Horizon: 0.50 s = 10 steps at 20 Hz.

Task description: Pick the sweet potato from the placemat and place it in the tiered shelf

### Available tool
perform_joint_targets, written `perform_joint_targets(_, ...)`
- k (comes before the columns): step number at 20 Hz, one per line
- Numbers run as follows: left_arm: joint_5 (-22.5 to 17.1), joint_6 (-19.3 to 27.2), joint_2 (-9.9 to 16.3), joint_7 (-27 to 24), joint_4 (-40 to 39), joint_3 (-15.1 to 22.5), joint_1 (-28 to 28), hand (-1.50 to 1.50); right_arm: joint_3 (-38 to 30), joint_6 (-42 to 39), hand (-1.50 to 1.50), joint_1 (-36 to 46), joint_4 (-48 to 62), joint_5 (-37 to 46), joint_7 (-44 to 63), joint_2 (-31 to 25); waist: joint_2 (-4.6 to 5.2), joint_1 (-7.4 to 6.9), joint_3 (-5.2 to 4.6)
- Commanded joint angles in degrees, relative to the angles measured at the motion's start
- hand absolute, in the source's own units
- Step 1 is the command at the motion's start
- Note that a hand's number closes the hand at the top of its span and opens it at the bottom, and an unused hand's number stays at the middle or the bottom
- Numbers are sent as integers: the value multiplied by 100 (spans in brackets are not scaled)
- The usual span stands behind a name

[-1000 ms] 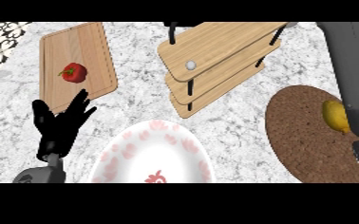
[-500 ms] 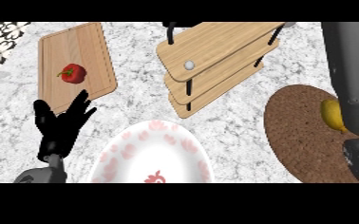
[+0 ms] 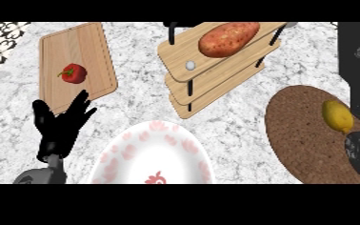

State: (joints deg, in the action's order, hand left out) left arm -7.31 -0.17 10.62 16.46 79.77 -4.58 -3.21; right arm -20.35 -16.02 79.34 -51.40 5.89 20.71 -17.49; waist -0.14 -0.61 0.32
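The left hand [image 3: 60, 128] shows at the lower left of the frame, its black fingers [image 3: 79, 106] straight and released, grasping nothing. Just above them lies a pale wooden cutting board [image 3: 91, 47] with a small red pepper [image 3: 72, 73] on it. The orange-brown sweet potato [image 3: 228, 39] lies on the top level of the light wooden tiered shelf [image 3: 211, 81], upper centre. At lower right, only a dark sliver of the right hand [image 3: 352, 145] shows beside a yellow lemon [image 3: 337, 116] on the round brown cork placemat [image 3: 302, 128]; its state cannot be told. A white plate with red flowers [image 3: 155, 157] sits on the grey marble worktop [image 3: 141, 100], bottom centre.
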Motion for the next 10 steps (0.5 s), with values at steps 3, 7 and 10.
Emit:
perform_joint_targets(3,200,88,-214,-47,-255,201,71,0,-457,638,-150,246,225,-163,215,-357,25,18,-34)
perform_joint_targets(7,200,160,-240,237,-123,235,-32,0,-538,1192,-150,439,643,239,229,-911,44,-18,-35)
perform_joint_targets(10,212,43,-225,-174,-128,198,243,0,-867,1194,-150,260,1001,52,2,-1267,54,-55,-35)
